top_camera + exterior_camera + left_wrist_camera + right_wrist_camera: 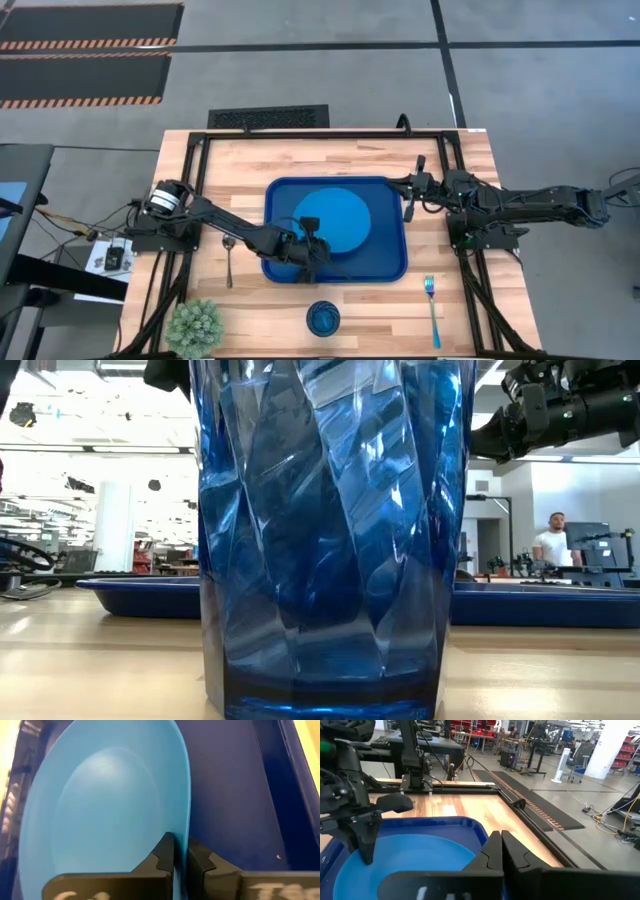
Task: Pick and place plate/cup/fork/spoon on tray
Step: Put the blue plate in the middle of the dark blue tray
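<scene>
A: What is being seen nearest the table's front edge?

B: The cup point(323, 319) is being left standing upright on the bare wood, with a small green plant point(194, 327) off to one side and the fork point(432, 310) lying well apart on the other. In the low view the cup point(325, 535) is filling most of the frame.

A: And farther in?

B: The tray point(390, 262) is lying at the middle of the table point(500, 220). The plate point(335, 218) is being held inside it by the left gripper point(312, 250), whose jaws are pinched narrowly on the plate's near rim. In the left wrist view the rim of the plate point(110, 805) is seen passing between the two fingertips point(165, 852). The spoon point(229, 262) is lying on the wood beside the tray, partly under the left arm.

A: What is being shown of the other arm?

B: The right gripper point(409, 200) is being held over the tray's far right corner, apart from the plate. Its fingers point(492, 847) are pressed together on nothing.

A: Beyond the table?

B: A person point(551, 545) is standing in the room behind.
</scene>
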Motion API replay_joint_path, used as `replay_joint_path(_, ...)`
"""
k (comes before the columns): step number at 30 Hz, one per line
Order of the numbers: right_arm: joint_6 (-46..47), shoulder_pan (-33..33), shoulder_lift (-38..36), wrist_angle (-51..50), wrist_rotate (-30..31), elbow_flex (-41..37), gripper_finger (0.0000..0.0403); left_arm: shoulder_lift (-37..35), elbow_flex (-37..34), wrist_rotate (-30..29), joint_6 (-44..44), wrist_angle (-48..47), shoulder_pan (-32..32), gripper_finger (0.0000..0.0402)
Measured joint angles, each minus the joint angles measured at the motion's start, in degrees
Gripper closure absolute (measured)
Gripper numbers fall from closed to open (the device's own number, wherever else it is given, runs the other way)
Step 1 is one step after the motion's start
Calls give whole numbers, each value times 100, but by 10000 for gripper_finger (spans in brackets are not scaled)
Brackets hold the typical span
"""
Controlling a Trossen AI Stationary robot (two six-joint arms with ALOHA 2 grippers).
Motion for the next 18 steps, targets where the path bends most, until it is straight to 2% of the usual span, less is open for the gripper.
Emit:
replay_joint_path(11,-35,24,-1,9,-9,0,399,31,-10,196,-134,26,-2,338)
replay_joint_path(18,-39,24,0,9,-9,0,399,31,-10,246,-106,58,3,338)
